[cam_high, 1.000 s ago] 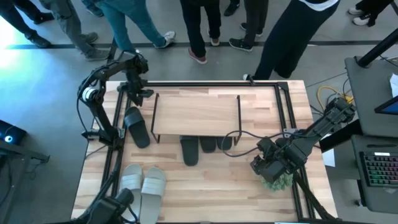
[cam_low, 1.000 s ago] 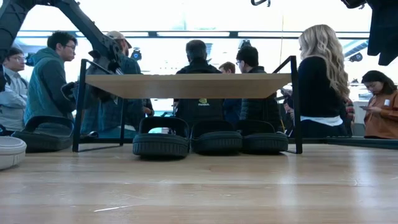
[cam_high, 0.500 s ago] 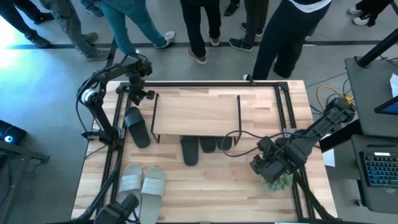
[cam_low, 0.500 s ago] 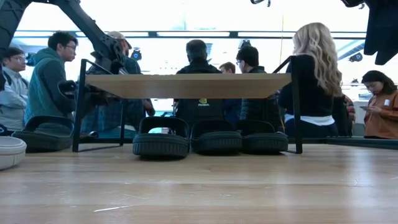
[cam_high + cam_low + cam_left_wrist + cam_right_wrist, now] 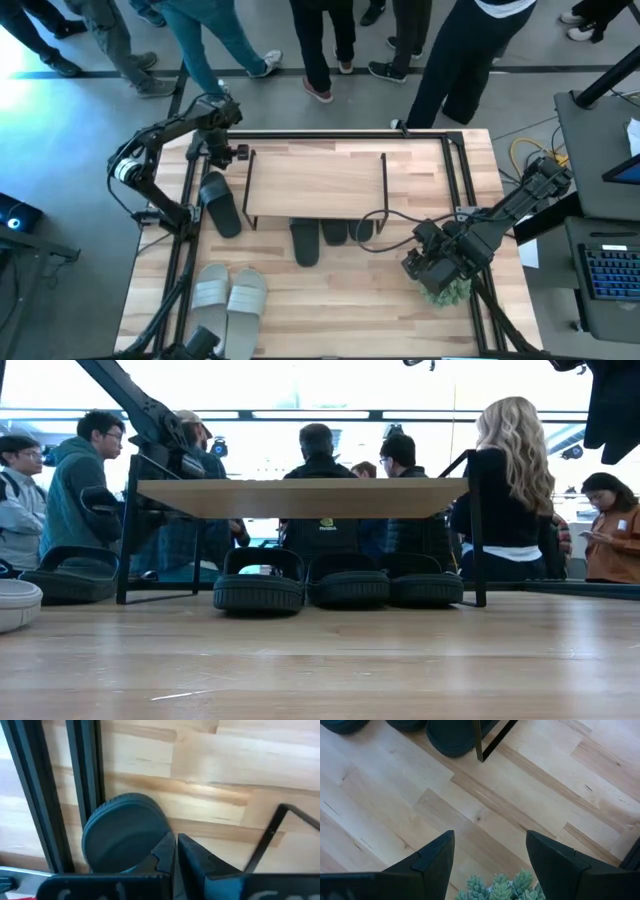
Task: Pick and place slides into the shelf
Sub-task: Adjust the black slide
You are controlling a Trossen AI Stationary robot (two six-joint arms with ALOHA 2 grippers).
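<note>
Table [image 5: 330, 300] of pale wood fills the high view, with the shelf [image 5: 315, 180] standing across its far half and people crowding the floor beyond. Since a second ago the left arm [image 5: 160, 135] has swung its elbow outward toward the table's left edge, and its gripper [image 5: 215, 150] has gone from partly open to fully shut; in the wrist view its fingers [image 5: 192, 860] meet with nothing between them, poised over the rounded end of a black slide [image 5: 220, 203]. That slide lies on the table just left of the shelf, outside its wire legs, in the same spot as before. Nothing else has shifted (the bystanders have moved a little). Under the shelf's top board sit three black slides [image 5: 258, 580] side by side, heels facing the low camera, leaving a gap at the left between the legs; the top board itself carries nothing. Two pale slides [image 5: 228, 295] rest together near the table's front left corner, well apart from the shelf. The right gripper [image 5: 428, 268] waits at the table's front right, its fingers [image 5: 432, 860] spread wide and holding nothing, directly above a small green plant [image 5: 502, 887].
</note>
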